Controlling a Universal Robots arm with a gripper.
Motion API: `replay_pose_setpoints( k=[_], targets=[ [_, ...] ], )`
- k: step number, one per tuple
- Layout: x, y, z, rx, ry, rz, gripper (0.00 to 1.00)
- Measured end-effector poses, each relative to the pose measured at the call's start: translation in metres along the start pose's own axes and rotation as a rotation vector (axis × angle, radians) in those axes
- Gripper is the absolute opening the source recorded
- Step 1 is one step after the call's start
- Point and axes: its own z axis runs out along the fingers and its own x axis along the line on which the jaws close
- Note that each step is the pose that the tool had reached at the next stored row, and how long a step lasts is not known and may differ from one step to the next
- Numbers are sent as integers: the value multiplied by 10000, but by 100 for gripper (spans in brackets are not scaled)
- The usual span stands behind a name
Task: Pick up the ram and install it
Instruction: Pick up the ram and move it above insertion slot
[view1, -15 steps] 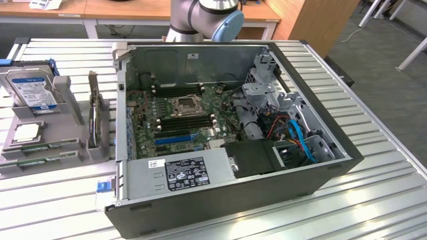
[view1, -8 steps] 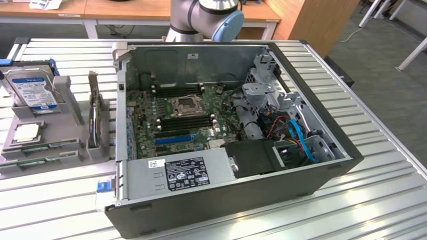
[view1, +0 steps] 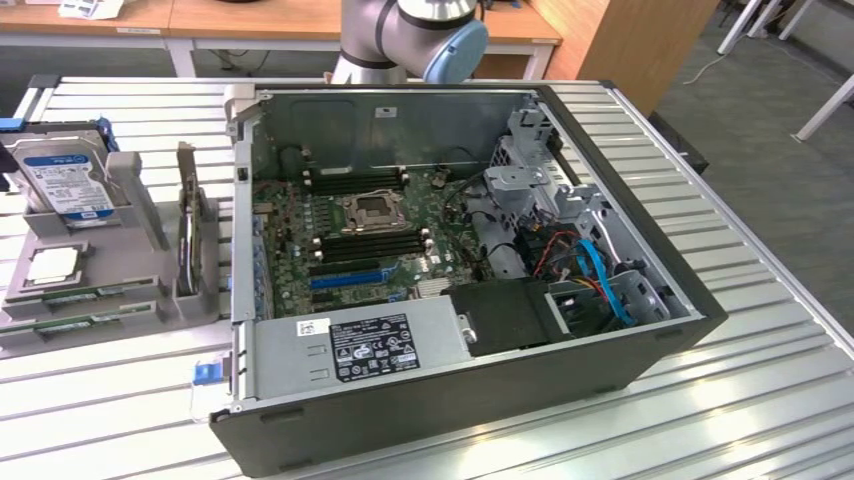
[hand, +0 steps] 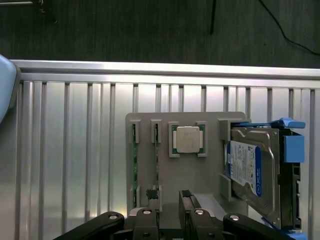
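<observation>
The silver-grey tubular robot arm (view1: 378, 38) is wearing a round light-blue joint cap (view1: 461, 50); its black metal gripper (hand: 168, 200) is showing silver screw heads (hand: 199, 212).

Looks like a robotics lab or test workshop. Shown by a ribbed aluminium bench (view1: 747, 400) carrying an open desktop computer case (view1: 534, 390), a grey parts fixture (view1: 127, 305) at the exterior view's left with the ram (view1: 83, 294), a processor (view1: 54, 263) and a hard drive (view1: 60, 175), a robot arm (view1: 407, 30) at the far edge, wooden desks (view1: 254, 18) and grey carpet (view1: 761, 120) beyond.

Bright, even light glares off the ribbed table (hand: 75, 150).
</observation>
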Motion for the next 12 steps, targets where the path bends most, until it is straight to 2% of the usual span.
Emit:
replay_pose_setpoints(
  k=[12],
  targets=[
    [5, -5, 219, 17, 0, -1, 30]
  ],
)
